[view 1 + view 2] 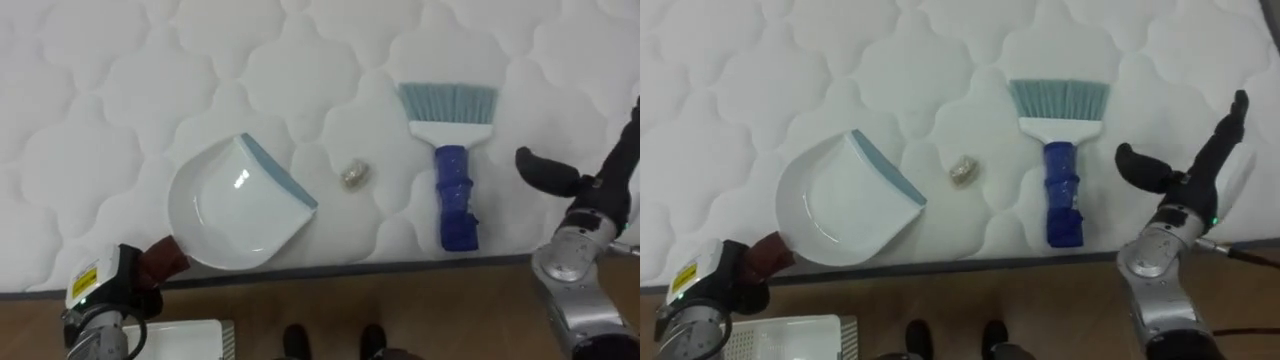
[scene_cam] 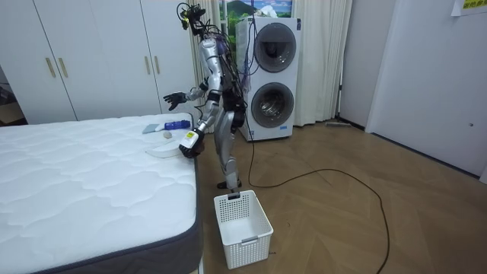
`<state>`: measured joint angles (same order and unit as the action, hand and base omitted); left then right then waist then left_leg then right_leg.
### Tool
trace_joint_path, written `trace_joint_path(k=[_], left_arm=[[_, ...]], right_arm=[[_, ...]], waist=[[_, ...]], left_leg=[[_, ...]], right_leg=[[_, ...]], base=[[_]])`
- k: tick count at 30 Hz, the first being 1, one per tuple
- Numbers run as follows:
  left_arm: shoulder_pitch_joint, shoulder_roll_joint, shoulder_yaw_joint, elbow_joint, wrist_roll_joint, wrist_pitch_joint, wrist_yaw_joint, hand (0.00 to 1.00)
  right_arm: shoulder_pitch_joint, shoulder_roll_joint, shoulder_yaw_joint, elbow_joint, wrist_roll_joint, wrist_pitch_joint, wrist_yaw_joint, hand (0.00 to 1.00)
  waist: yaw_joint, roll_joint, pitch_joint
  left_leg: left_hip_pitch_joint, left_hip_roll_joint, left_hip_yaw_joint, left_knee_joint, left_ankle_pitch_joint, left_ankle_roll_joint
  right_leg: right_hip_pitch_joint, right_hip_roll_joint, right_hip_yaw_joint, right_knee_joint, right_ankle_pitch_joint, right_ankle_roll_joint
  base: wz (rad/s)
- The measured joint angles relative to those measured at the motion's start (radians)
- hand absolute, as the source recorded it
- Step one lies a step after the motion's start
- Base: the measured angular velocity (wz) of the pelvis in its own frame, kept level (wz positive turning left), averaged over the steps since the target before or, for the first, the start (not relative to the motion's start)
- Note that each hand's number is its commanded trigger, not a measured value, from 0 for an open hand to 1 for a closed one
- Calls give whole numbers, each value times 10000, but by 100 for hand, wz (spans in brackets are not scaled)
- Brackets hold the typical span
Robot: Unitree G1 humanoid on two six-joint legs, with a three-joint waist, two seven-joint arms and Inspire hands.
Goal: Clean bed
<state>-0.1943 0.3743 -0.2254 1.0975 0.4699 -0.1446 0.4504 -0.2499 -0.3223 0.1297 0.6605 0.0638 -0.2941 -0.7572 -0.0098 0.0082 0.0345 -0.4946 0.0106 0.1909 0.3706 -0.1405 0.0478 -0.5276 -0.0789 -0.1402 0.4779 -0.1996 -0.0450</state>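
Grasping brush [image 1: 1060,165]: right hand [image 1: 1188,185], fingers apart, farther right of scrap [image 1: 962,171]; take blue handle squarely.
Dustpan [image 1: 840,205]: left of scrap, left hand [image 1: 715,280] clamped on handle; keep lip flat.

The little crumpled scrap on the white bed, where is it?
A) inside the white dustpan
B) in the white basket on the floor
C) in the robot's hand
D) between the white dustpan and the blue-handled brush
D: the small crumpled scrap lies on the quilted white mattress, between the white plastic dustpan and the blue-handled brush, touching neither.
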Motion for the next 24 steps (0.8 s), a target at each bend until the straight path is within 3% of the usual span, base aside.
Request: trace_joint_path(k=[2, 4, 24], left_arm=[[-205, 4, -255, 14, -78, 12, -94, 100], [-361, 4, -362, 14, -78, 10, -203, 100], [-617, 1, -575, -1, -73, 92, -723, 100]], right_arm=[[-98, -6, 310, 35, 5, 0, 246, 0], [-119, 3, 508, 168, -6, 0, 480, 0], [-399, 176, 1325, 1982, 31, 18, 1336, 0]], waist=[[81, 106, 121], [150, 162, 164], [251, 151, 170]], left_leg=[[-8, -8, 5, 53, -1, 1], [-43, -10, 4, 54, -11, 18], [-169, -32, 0, 74, -8, 27]], right_leg=[[7, -27, -20, 50, -5, 6], [-32, -36, -34, 75, -10, 8], [-148, -69, -72, 56, -72, 15]], base=[[2], [3], [0]])
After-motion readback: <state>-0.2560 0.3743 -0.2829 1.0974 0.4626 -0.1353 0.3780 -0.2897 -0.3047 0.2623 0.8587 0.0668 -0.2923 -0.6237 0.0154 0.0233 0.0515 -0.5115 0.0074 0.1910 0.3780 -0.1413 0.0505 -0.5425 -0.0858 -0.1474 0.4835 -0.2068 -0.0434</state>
